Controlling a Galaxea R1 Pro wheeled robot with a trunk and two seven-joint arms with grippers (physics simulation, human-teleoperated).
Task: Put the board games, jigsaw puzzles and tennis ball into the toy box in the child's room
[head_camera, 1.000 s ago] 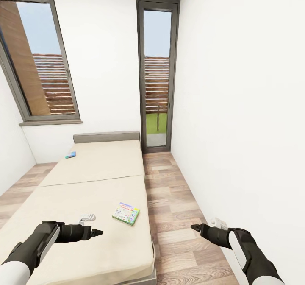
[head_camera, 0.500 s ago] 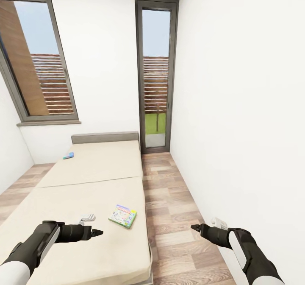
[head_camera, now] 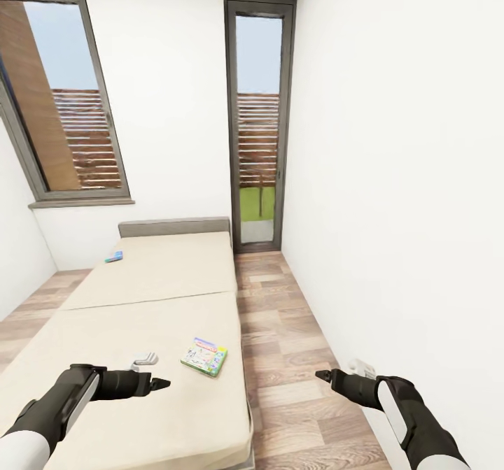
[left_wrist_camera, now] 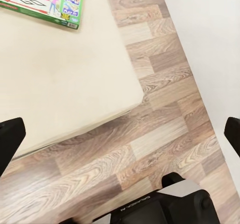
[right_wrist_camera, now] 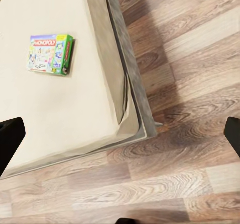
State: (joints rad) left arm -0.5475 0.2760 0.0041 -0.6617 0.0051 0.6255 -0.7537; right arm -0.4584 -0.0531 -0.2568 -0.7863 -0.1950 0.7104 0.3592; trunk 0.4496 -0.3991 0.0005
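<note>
Nothing shifted | flat green-edged board game (head_camera: 204,356) | beige bed (head_camera: 140,295)

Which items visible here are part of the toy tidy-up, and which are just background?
Job items:
- green-edged board game on the bed
- small blue board game near the headboard

Just there:
- window
- glass door
- wood floor

The green-edged board game (right_wrist_camera: 51,54) lying on the bed (right_wrist_camera: 75,114) carries the word MONOPOLY in a red band along its top edge. In the left wrist view, the same box (left_wrist_camera: 47,1) shows a small label reading PLAY IT near its corner. Other print is too small to read.
</note>
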